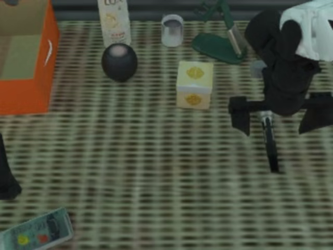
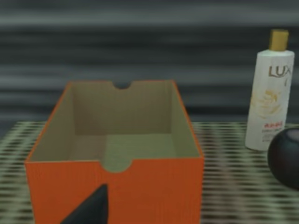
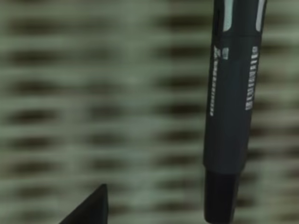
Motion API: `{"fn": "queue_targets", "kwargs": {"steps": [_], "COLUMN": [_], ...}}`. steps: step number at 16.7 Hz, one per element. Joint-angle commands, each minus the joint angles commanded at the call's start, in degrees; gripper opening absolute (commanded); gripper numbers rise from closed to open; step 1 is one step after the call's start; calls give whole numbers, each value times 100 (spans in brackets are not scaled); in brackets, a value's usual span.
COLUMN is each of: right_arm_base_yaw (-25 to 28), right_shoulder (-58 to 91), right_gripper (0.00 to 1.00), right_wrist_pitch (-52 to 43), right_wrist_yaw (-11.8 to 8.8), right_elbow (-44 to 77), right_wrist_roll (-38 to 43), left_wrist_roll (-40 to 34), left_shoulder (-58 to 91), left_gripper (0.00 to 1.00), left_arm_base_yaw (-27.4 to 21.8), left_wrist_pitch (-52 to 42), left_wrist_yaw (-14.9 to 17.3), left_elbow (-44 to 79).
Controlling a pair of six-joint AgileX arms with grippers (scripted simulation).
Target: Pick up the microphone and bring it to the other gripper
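Mic: microphone (image 1: 270,146) lies flat on woven table (image 1: 156,177), right side, long axis running near-to-far; its far end sits under R arm.
R gripper: right gripper (image 1: 281,115) hangs over mic's far end, fingers spread wide either side, not touching it; wrist view shows mic body (image 3: 231,107) close up, beside one fingertip.
L gripper: left gripper (image 1: 6,179) parked at left edge; jaw state can't tell.
Orange box (image 1: 31,57): open top, far left corner; inside (image 2: 126,135) shows only bare floor and walls.
Cup (image 1: 172,28): grey, far edge; contents can't tell.
Cream cube box (image 1: 194,84): closed, centre.
Bottle (image 2: 271,93): white, upright beside black ball (image 1: 119,61).
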Motion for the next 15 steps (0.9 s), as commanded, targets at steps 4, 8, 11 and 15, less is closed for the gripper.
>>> {"fn": "queue_targets", "kwargs": {"steps": [4,8,11,15], "right_arm_base_yaw": [-60,-107,-109,-109], "right_shoulder": [450,809,825,825], "right_gripper": [100,100,100,77], "right_wrist_pitch": [998,1700,1725,1725], "right_wrist_yaw": [2,4,4,4], "right_elbow": [-482,-856,-870,-870], "right_wrist_roll": [-56,-99,-101,-101], "left_wrist_roll": [0,0,0,0], "left_shoulder": [0,0,0,0], "left_gripper": [100,100,100,100], "left_arm_base_yaw": [0,0,0,0], "left_wrist_pitch": [0,0,0,0], "left_wrist_yaw": [0,0,0,0], "left_elbow": [0,0,0,0]}}
